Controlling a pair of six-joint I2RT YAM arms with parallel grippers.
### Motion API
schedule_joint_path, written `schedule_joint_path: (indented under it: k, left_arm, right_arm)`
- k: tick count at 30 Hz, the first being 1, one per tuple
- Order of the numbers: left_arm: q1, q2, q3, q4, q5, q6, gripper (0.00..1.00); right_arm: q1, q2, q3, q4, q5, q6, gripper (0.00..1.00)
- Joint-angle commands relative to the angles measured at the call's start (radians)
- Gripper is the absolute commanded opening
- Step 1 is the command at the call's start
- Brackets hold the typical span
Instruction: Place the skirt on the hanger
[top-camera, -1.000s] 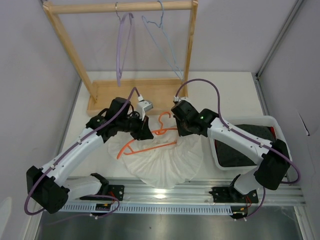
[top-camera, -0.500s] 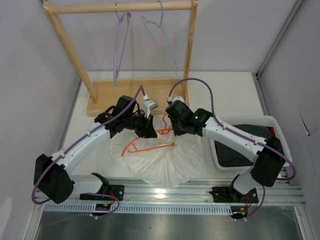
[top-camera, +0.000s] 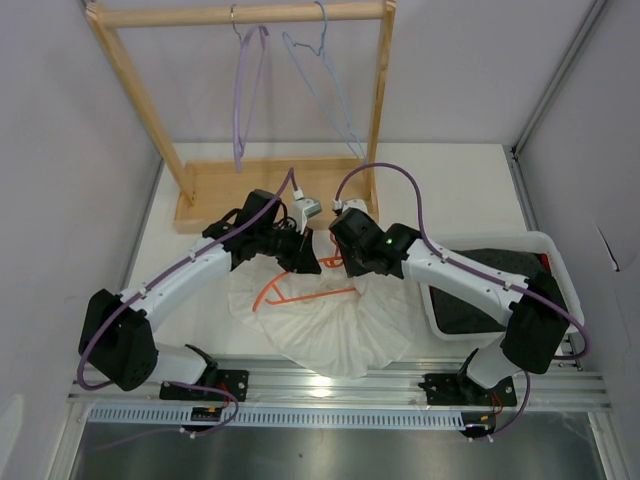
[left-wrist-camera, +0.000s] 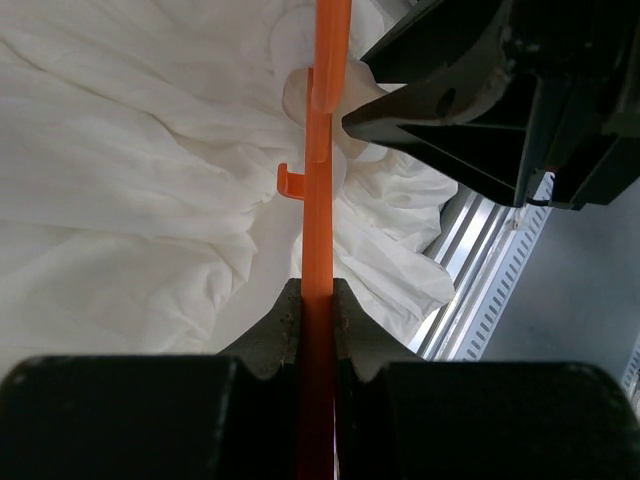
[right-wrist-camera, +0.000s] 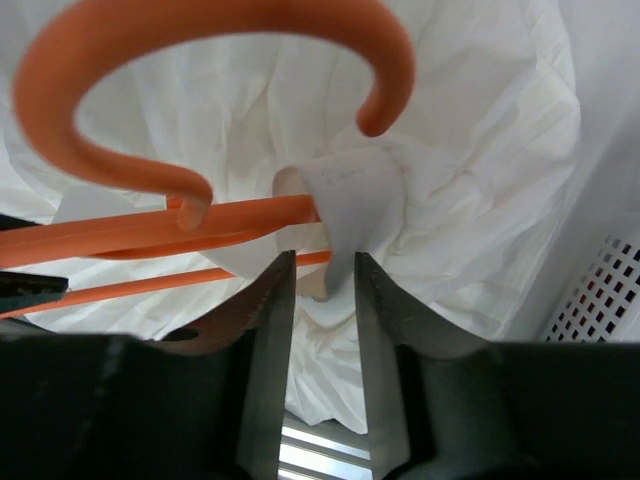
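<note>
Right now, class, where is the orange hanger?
The orange hanger is near the centre of the top view, over the white skirt; the left end effector grips its bar, its hook is just ahead of the right end effector.

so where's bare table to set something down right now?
Bare table: the back-right patch between the wooden rack base, the white bin and the right arm; also a narrow strip left of the left arm. The centre is crowded: skirt, orange hanger, both arms.
</note>
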Motion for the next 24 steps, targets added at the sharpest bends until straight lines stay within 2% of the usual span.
schedule_joint_path:
  k: [1, 3, 4, 7, 12, 24]
  left_arm:
    - [-0.007, 0.020, -0.004, 0.030, 0.016, -0.013, 0.00]
    - [-0.009, 0.026, -0.006, 0.031, 0.010, -0.013, 0.00]
    - [-0.009, 0.026, -0.007, 0.031, 0.007, -0.013, 0.00]
    - [-0.009, 0.033, -0.010, 0.031, 0.004, -0.014, 0.00]
    - [-0.012, 0.027, 0.001, 0.027, 0.004, -0.008, 0.00]
    - [-0.020, 0.024, -0.002, 0.028, 0.007, -0.005, 0.00]
  right_arm:
    - [0.016, -0.068, 0.007, 0.032, 0.037, 0.012, 0.40]
    - [0.017, -0.089, 0.004, 0.038, 0.033, 0.024, 0.44]
    - [0.017, -0.099, 0.005, 0.038, 0.033, 0.032, 0.50]
    - [0.022, -0.137, -0.004, 0.057, 0.027, 0.051, 0.52]
    - [0.022, -0.185, -0.036, 0.139, -0.001, 0.078, 0.53]
    - [0.025, -0.047, 0.002, 0.236, 0.007, 0.152, 0.52]
